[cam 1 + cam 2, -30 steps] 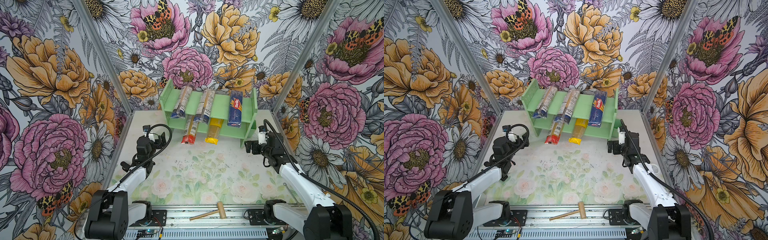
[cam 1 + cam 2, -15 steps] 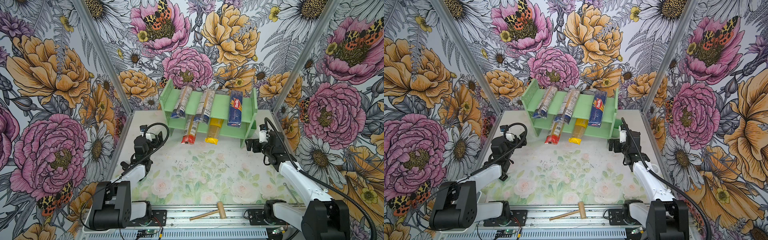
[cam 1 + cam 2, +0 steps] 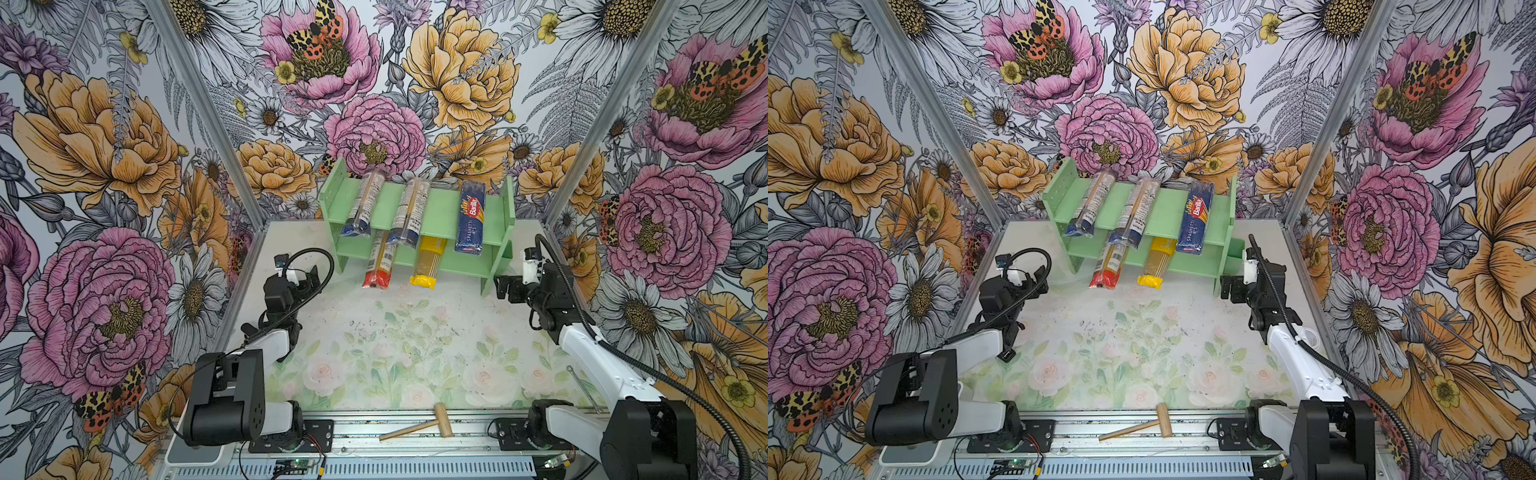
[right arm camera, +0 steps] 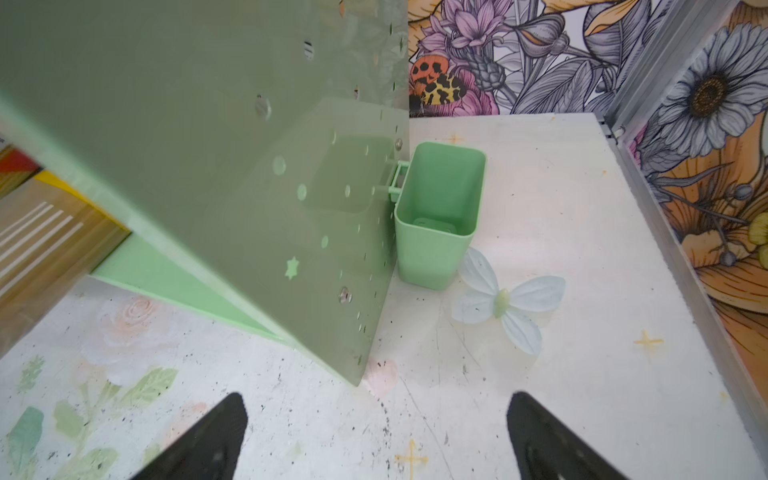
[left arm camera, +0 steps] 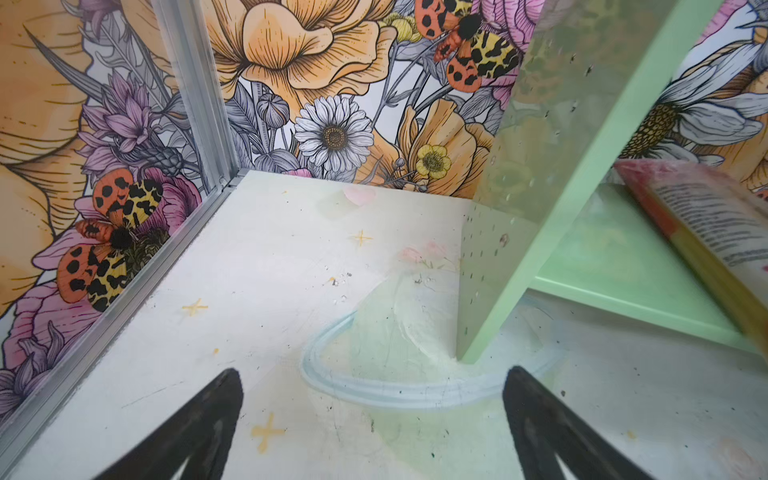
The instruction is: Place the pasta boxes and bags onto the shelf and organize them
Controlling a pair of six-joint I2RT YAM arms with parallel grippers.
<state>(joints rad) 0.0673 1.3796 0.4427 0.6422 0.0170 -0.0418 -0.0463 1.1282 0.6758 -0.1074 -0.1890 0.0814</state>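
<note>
You're abt done: two blue-ended bags (image 3: 359, 203) + Barilla box (image 3: 470, 216) lie on shelf (image 3: 440, 212) top tier. The red-ended bag (image 3: 379, 266) & yellow bag (image 3: 428, 262) sit on lower tier, ends poking out front. Yr left fingers (image 5: 208, 415) & right fingers (image 4: 216, 432) are spread wide, empty. Prob. only overhang left to tidy.

- A robot test booth in a lab, not a home.
- Aluminium frame posts (image 3: 199, 104) hold printed floral wall panels (image 3: 104, 137) around a painted tabletop (image 3: 395, 353).
- A metal rail (image 3: 357, 441) at the front edge carries two arm bases (image 3: 284, 417) and bare wiring (image 3: 316, 448).
</note>
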